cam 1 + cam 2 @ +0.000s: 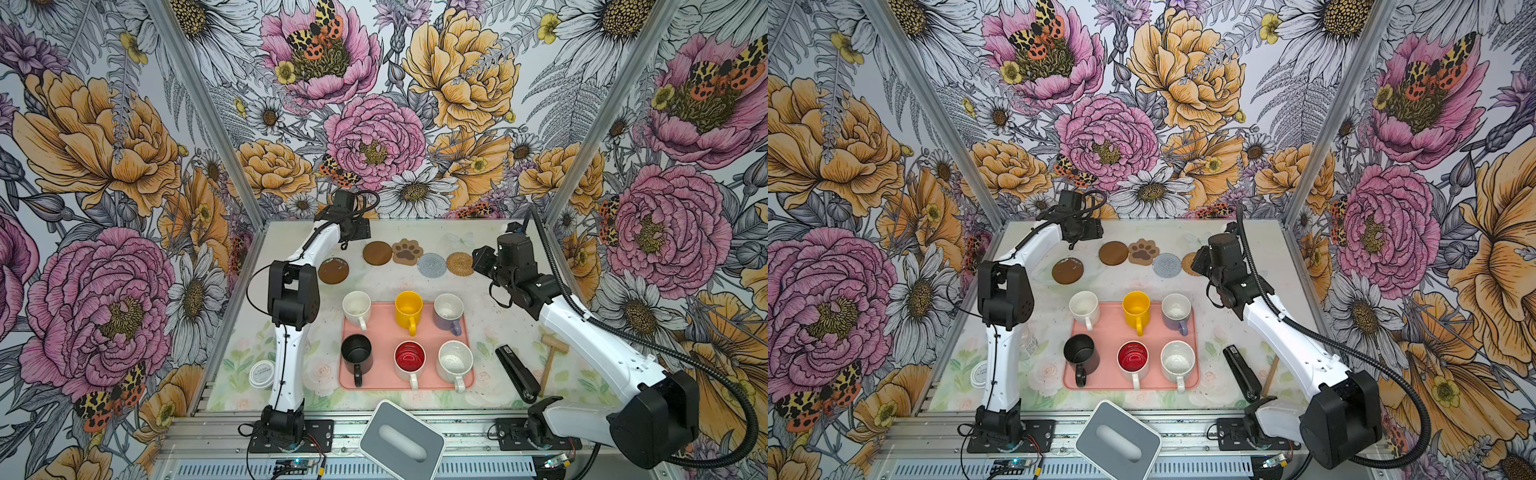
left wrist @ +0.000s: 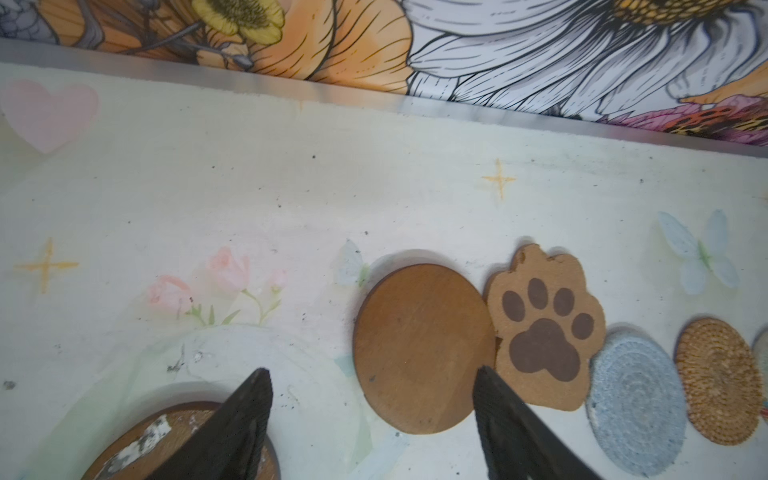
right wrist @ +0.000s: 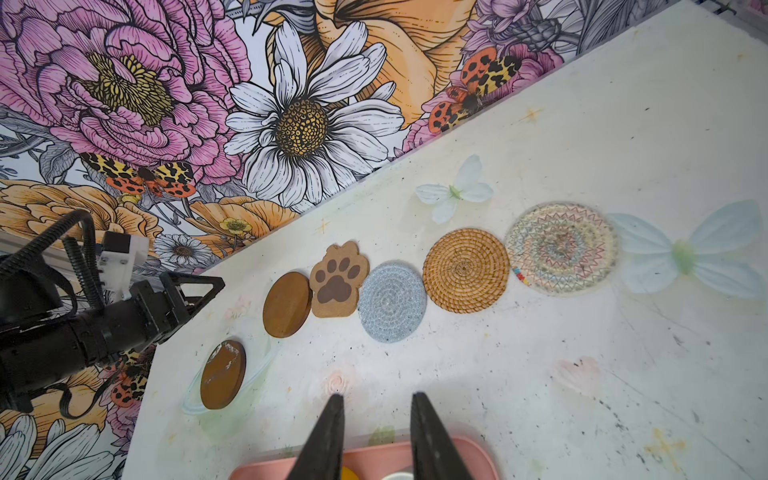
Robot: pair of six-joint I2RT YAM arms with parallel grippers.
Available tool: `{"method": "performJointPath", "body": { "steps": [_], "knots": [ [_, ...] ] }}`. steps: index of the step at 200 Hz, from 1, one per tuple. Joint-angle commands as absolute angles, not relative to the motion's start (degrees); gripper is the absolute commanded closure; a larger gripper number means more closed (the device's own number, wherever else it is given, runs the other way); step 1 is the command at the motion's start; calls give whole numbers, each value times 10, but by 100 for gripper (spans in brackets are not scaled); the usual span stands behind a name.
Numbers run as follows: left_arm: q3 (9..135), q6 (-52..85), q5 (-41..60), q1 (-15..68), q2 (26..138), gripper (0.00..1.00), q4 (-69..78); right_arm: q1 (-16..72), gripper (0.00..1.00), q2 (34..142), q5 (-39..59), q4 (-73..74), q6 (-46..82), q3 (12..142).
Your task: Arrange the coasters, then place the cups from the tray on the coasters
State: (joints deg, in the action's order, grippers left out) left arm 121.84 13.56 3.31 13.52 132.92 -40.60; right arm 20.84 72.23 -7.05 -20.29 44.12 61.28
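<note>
Along the back of the table lie the coasters: a worn brown disc (image 1: pixel 333 270), a brown disc (image 1: pixel 377 252), a paw (image 1: pixel 407 251), a grey woven one (image 1: pixel 432 264), a rattan one (image 1: pixel 460 263) and a patterned woven round one (image 3: pixel 561 248). The pink tray (image 1: pixel 386 332) holds the cups: cream-white (image 1: pixel 356 307), yellow (image 1: pixel 408 307), lavender (image 1: pixel 448 309), black (image 1: pixel 356 351), red-inside (image 1: pixel 409 359), speckled (image 1: pixel 454 359). My left gripper (image 2: pixel 372 374) hovers open over the brown disc's edge, holding nothing. My right gripper (image 3: pixel 376 399) hangs narrowly open and empty above the table beyond the tray's far rim.
A black stapler (image 1: pixel 516 370) and a wooden mallet (image 1: pixel 550 357) lie right of the tray. A white round lid (image 1: pixel 262 374) sits at the left behind my left arm. A grey-white box with an oval slot (image 1: pixel 401 440) stands at the front edge.
</note>
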Motion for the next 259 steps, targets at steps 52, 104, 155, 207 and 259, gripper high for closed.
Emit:
{"method": "performJointPath", "body": {
  "steps": [52, 104, 155, 207, 259],
  "knots": [
    [1293, 135, 10, 191, 1427, 17, -408, 214, 70, 670, -71, -191, 436, 607],
    [1330, 129, -32, 212, 1451, 14, -408, 214, 70, 659, -76, -191, 432, 597],
    [1373, 119, -83, 223, 1484, 13, -408, 214, 70, 652, -78, -191, 428, 592],
    [1396, 126, -98, 223, 1502, 13, -409, 213, 70, 643, -85, -191, 423, 586],
    [1413, 155, -100, 214, 1516, 14, -411, 212, 70, 638, -83, -191, 418, 583]
  ]
}}
